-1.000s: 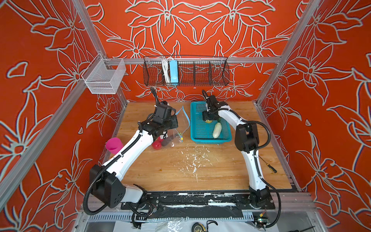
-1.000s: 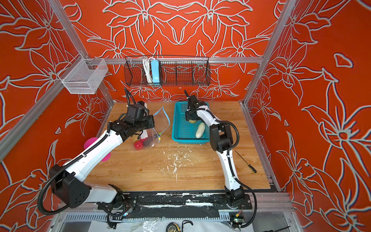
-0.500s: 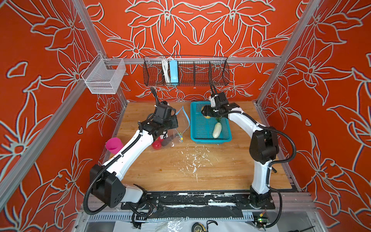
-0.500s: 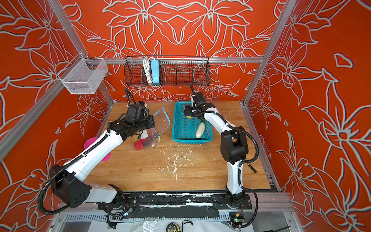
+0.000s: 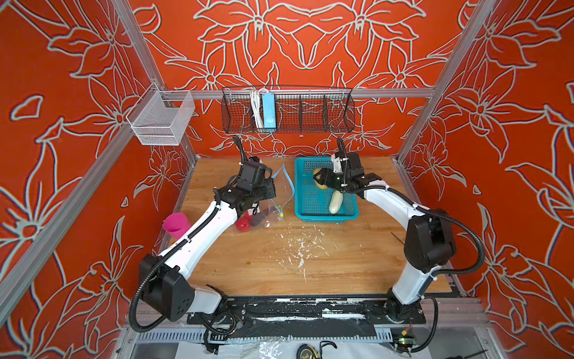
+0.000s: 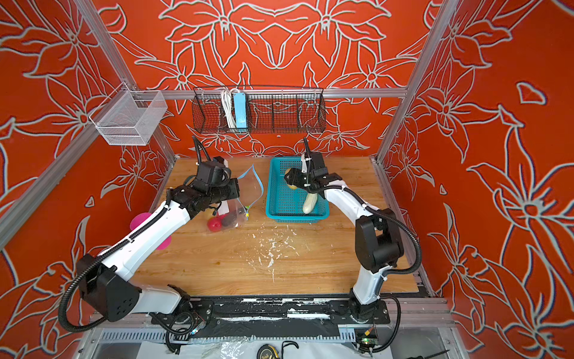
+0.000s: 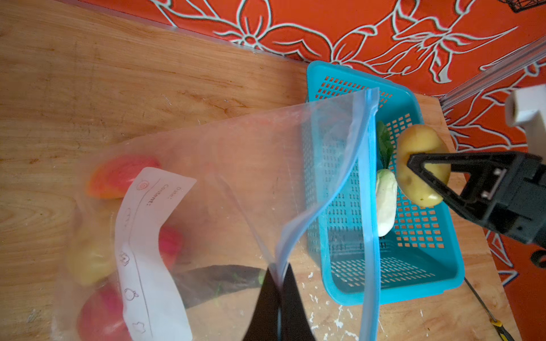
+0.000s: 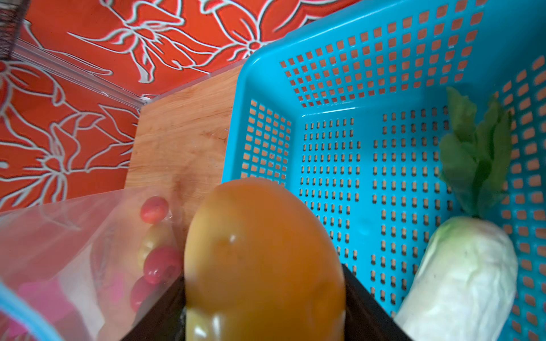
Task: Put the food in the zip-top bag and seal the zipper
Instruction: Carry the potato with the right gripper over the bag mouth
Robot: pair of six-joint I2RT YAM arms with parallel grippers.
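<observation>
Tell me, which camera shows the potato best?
The left wrist view: the whole potato is sharp, pinched between the black fingers. The right wrist view shows it huge and blurry, its bottom cut off. In both top views it is tiny and half hidden.

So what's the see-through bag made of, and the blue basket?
The bag looks like thin, glossy clear plastic: it sags and fruit shows through. The basket seems stiff, smooth teal plastic, moulded with rows of holes.
</observation>
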